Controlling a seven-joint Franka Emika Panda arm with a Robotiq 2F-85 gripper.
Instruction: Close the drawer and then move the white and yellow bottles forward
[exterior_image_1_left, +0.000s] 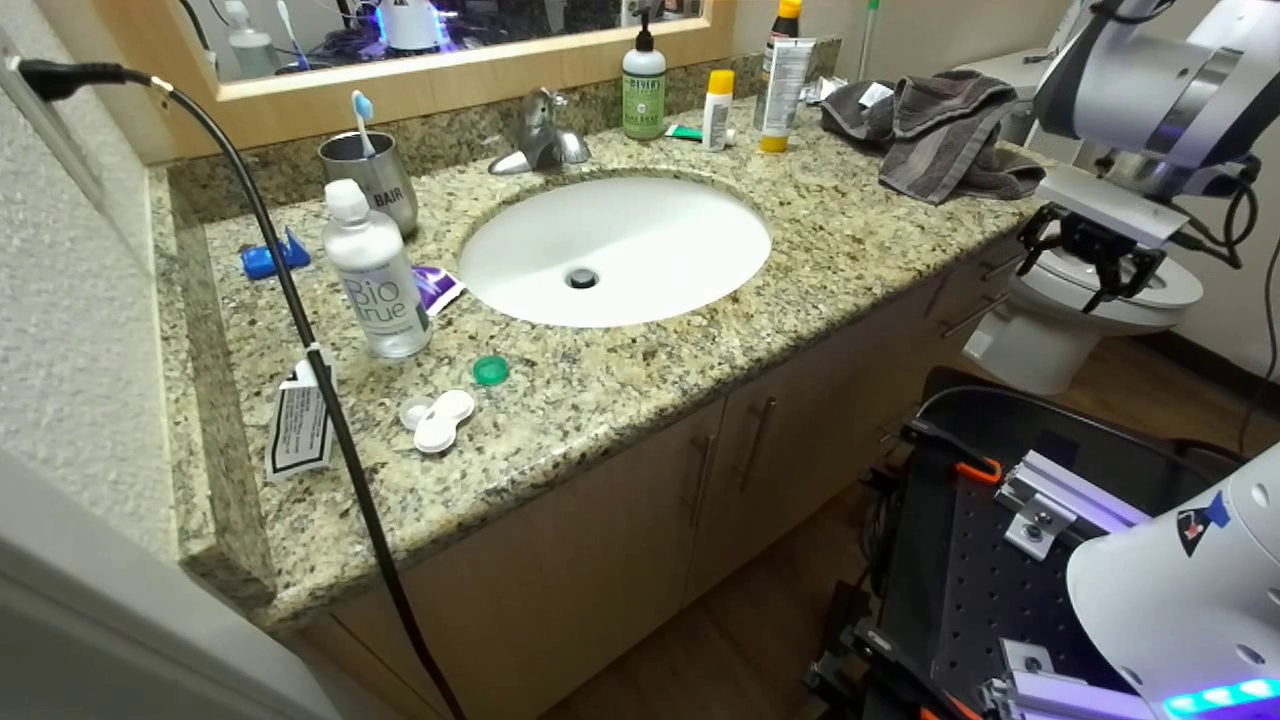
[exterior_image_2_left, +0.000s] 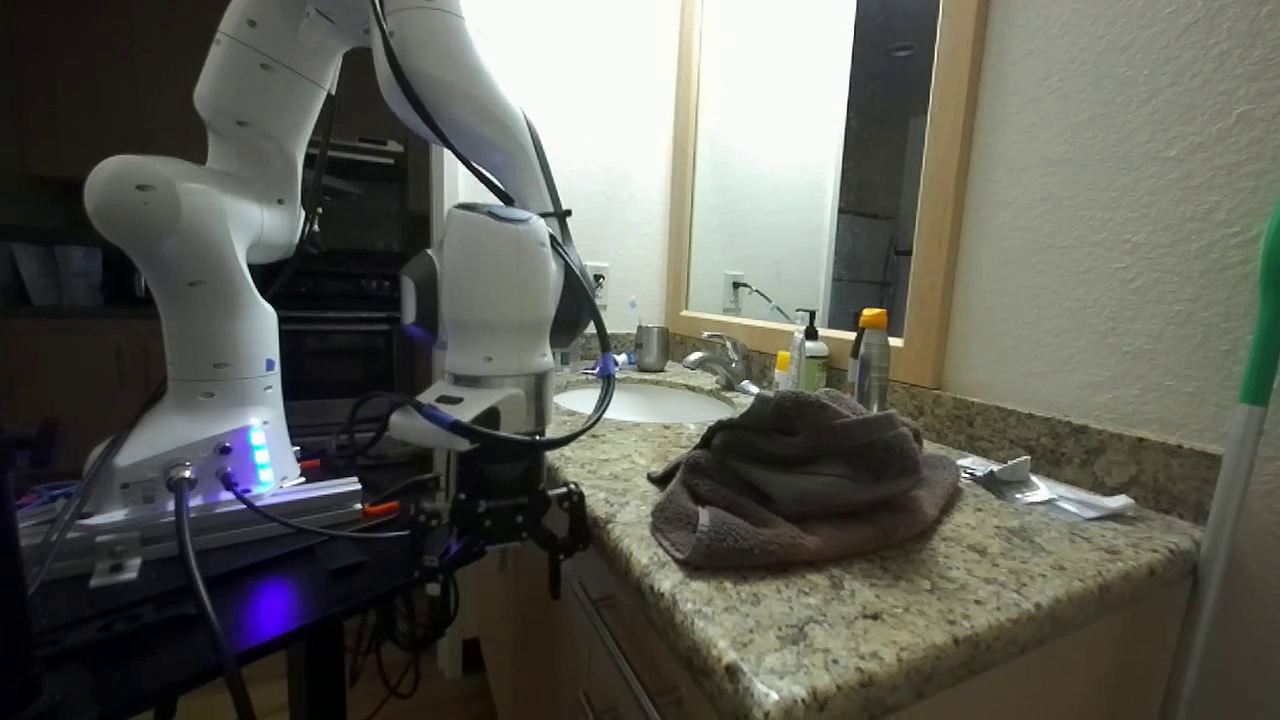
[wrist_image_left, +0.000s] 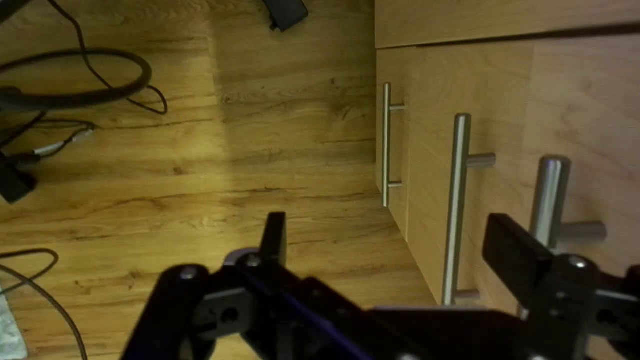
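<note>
“Wrist view: how does the drawer (wrist_image_left: 590, 135) look to you?”

“Shut, or very nearly, I'd say. Its handle (wrist_image_left: 549, 200) is near three o'clock there, its front looks about in line with the drawer below (wrist_image_left: 500, 95), and no inner wall shows. I can't rule out a small gap.”

“And the gripper (wrist_image_left: 386, 232)?”

“Spread wide and holding nothing. It hangs just beside the drawer fronts; whether it touches the handle I can't tell.”

“So the closing is finished?”

“Most likely. The rest isn't. In an exterior view, with the sink (exterior_image_1_left: 640, 240) as clock centre, the small white bottle with a yellow cap (exterior_image_1_left: 715, 118) stands at one o'clock, and the tall white tube (exterior_image_1_left: 787, 95), yellow cap down, between one and two. Both are near the back of the counter (exterior_image_1_left: 640, 370).”

“Then what's left?”

“All of the second half, I think: neither is forward, which I take to mean toward the counter's front edge. The gripper is well apart from them, out at three o'clock, with a grey towel (exterior_image_1_left: 950, 130) at about two.”
</note>
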